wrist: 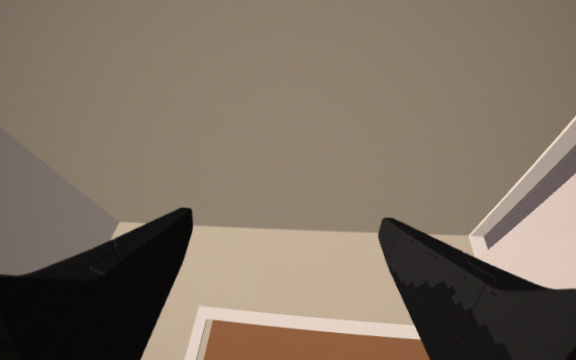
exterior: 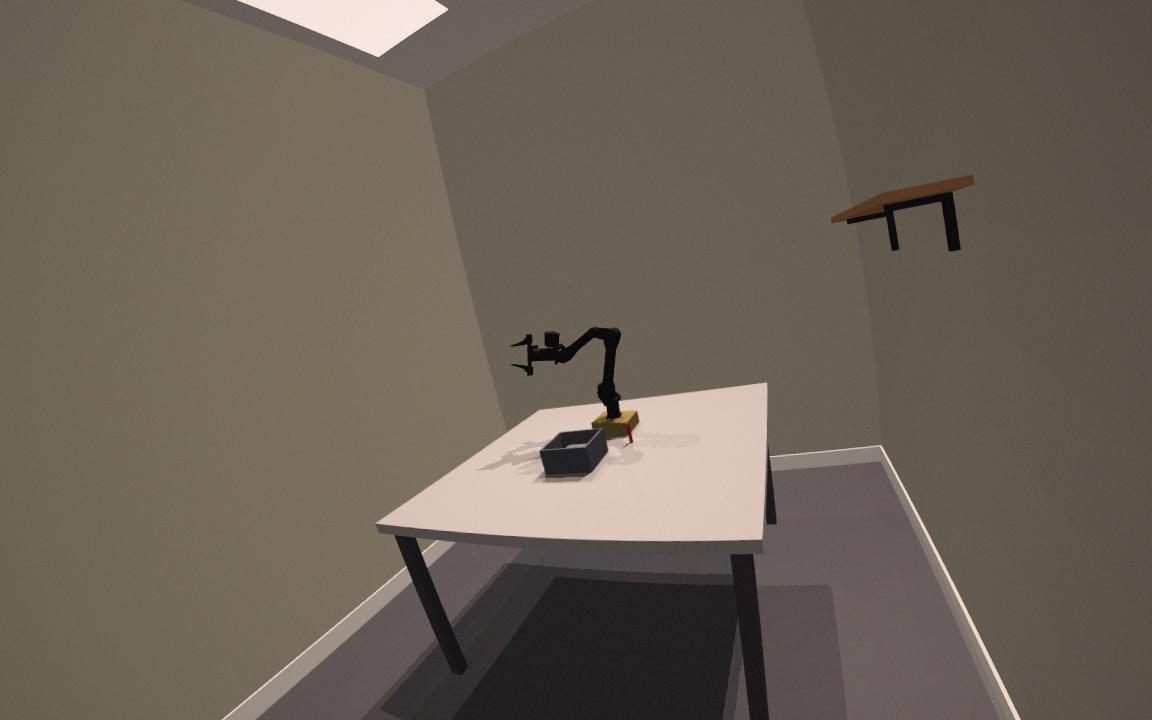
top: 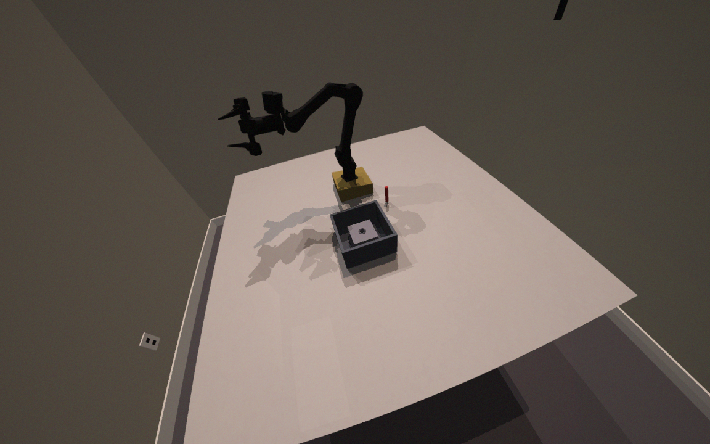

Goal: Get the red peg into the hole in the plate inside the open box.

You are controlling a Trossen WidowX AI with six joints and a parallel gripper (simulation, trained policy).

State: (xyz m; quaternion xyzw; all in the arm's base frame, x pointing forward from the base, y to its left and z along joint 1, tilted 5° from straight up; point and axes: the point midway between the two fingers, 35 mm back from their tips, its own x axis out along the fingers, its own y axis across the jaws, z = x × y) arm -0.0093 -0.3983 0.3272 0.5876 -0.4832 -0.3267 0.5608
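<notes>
The red peg [top: 386, 194] [exterior: 629, 433] stands upright on the table, just beyond a corner of the box and beside the arm's yellow base. The dark grey open box [top: 370, 259] [exterior: 566, 462] sits on the table. In the top view a pale plate [top: 370, 238] with a round hole [top: 362, 231] lies at its bottom, and the hole shows no peg in it. My gripper [top: 223, 132] [exterior: 511, 355] [wrist: 289, 222] is open and empty, high in the air and off to the left of the box and peg, pointing sideways away from the base. The wrist view shows neither peg nor box.
The arm rises from the yellow base block [top: 355, 190] [exterior: 613, 428], which stands close behind the box on the white table [top: 457, 309] [exterior: 652, 510]. The box walls stand up around the plate. A brown wall shelf [exterior: 911, 192] is far off to the right.
</notes>
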